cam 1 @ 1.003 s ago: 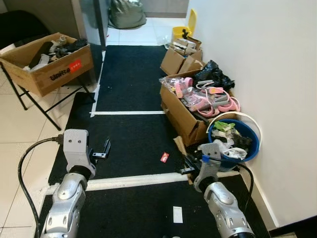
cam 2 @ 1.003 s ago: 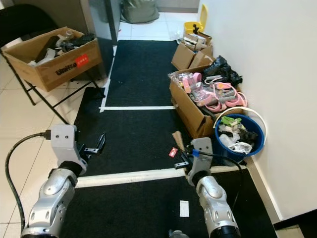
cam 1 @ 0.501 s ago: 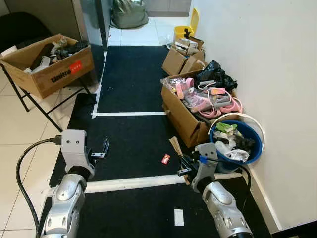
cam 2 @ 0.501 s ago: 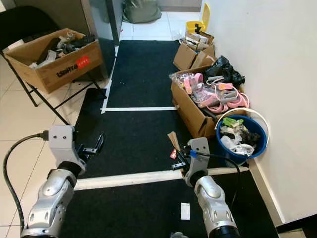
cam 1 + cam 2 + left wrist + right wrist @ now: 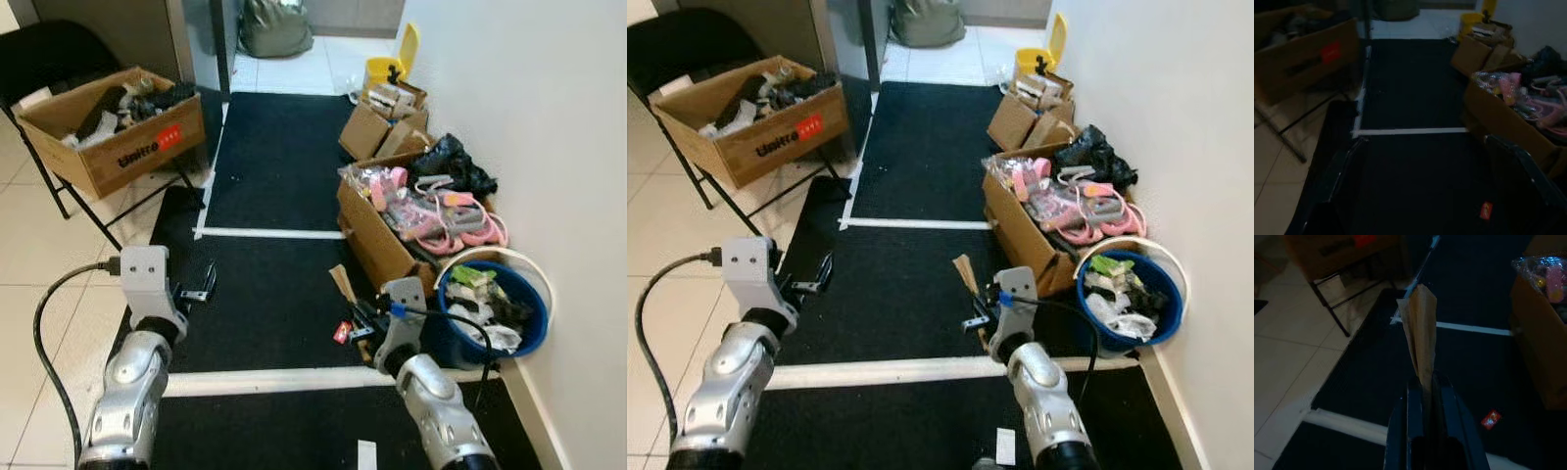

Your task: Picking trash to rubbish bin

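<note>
The brown paper scrap (image 5: pixel 1420 335) is the piece of trash in hand: we hold it in our right gripper (image 5: pixel 982 315), the two black fingers pressed together around its middle so that the upper part stands up past the fingertips as a folded, tapering strip. The rubbish bin (image 5: pixel 534 338), a blue bucket already heaped with trash, sits against the wall to our right, beside the near end of the open cardboard box of pink items (image 5: pixel 377 245) and near the gripper. To do this step well, we judge that we should swing the right arm outward and lift it over the bin's rim before letting go, keeping the scrap clear of the cardboard box's corner, since so light a piece could catch there or flutter aside if released too high. We would open the fingers only once the scrap hangs over the heap, low and near the middle. Our left gripper (image 5: pixel 204 287) is held forward above the black mat (image 5: pixel 274 157) with its fingers spread wide and nothing between them. A small red wrapper (image 5: pixel 342 333) lies on the mat just beside the right gripper, and we take it for the next pick
</note>
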Motion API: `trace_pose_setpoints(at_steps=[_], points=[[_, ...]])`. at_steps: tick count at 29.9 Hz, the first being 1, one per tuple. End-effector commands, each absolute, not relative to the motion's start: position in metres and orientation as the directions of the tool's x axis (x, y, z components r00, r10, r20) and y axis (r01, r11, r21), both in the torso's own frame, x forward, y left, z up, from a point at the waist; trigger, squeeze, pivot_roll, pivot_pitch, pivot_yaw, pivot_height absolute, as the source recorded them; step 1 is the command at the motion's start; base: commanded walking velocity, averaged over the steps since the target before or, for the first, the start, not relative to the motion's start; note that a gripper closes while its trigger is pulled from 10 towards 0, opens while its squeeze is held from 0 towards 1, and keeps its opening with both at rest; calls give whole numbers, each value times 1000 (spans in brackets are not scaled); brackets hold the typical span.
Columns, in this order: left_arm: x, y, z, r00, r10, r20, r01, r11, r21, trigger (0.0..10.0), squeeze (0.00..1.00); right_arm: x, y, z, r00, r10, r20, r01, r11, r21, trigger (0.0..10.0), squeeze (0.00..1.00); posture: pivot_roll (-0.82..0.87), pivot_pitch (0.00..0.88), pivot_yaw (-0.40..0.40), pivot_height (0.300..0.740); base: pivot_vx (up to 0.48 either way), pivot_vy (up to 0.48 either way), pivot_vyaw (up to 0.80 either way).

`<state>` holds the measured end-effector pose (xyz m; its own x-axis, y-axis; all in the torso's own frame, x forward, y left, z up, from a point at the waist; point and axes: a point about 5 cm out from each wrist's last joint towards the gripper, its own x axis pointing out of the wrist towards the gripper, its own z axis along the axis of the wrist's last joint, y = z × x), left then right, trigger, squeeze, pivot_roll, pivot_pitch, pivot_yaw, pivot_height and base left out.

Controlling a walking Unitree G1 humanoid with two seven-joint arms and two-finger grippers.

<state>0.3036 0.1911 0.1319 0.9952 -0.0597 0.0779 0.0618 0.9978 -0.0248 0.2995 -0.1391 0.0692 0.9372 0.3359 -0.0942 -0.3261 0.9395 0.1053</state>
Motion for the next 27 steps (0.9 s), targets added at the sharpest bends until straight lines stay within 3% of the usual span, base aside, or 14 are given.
trace_pose_setpoints(at_steps=[1, 9, 27], points=[[313, 200, 143, 991, -81, 104, 81, 997, 7, 10000, 0, 300, -141, 68, 941, 325, -98, -313, 943, 114, 10000, 0, 76, 122, 5, 740, 356, 0, 0], [353, 216, 194, 969, -150, 197, 136, 987, 81, 10000, 0, 302, -138, 69, 945, 316, -90, -303, 944, 126, 10000, 0, 85, 118, 21, 740, 356, 0, 0], [373, 223, 216, 953, -207, 223, 177, 973, 150, 10000, 0, 301, -138, 67, 951, 297, -87, -284, 949, 135, 10000, 0, 92, 121, 30, 740, 341, 0, 0]])
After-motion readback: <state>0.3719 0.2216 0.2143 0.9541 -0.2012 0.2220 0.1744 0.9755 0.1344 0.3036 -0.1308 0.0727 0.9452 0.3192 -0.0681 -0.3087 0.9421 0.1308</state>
